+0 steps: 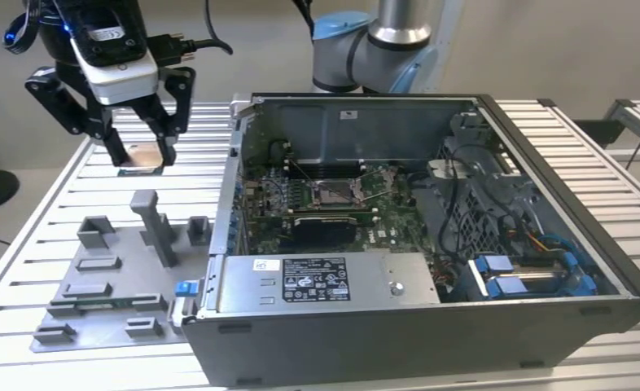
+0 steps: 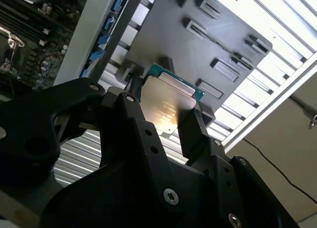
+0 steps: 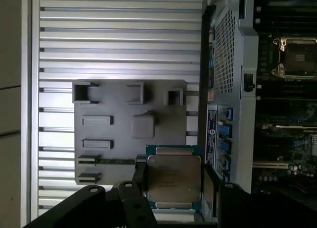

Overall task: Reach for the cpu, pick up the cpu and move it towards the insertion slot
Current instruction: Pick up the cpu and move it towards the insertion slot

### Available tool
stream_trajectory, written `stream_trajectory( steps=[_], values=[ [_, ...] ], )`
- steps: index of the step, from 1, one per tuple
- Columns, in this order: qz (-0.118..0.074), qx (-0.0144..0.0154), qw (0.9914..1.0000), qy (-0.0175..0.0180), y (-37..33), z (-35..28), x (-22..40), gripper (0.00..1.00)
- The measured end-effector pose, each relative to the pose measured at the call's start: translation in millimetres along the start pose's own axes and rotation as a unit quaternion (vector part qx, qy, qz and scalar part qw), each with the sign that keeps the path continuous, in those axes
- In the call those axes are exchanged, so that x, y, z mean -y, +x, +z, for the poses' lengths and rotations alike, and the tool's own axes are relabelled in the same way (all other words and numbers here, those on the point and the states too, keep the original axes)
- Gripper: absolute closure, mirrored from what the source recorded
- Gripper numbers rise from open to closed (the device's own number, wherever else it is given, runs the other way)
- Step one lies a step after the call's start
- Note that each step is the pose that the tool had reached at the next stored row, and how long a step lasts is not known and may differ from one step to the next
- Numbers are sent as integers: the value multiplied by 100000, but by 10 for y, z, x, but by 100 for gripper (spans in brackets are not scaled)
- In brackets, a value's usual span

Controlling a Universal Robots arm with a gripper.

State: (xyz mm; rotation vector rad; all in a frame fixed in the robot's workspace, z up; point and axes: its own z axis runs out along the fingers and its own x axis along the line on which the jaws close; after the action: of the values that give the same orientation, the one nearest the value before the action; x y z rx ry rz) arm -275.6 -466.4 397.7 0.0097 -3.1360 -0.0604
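My gripper (image 1: 141, 160) is shut on the cpu (image 1: 141, 154), a small tan square plate held flat between the two black fingers. It hangs above the slatted table at the exterior view's left of the open computer case. Both wrist views show the cpu (image 2: 166, 105) (image 3: 173, 176) clamped at its edges, silver lid with a green rim, with the grey fixture plate (image 3: 129, 104) well below it. The insertion slot (image 1: 336, 193) (image 3: 298, 57), a shiny metal frame with a dark centre, sits on the green board inside the case, apart from the gripper.
The open computer case (image 1: 429, 326) fills the table's middle and right, its near wall (image 1: 233, 163) standing between gripper and socket. A grey fixture plate (image 1: 108, 277) with upright blocks lies at the front left. The arm's base (image 1: 380, 45) stands behind the case.
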Motion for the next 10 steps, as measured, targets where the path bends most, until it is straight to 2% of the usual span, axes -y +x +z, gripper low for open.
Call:
stream_trajectory(
  steps=[10],
  values=[
    [0,-2,100000,4,-146,-1,1,100]
  ],
)
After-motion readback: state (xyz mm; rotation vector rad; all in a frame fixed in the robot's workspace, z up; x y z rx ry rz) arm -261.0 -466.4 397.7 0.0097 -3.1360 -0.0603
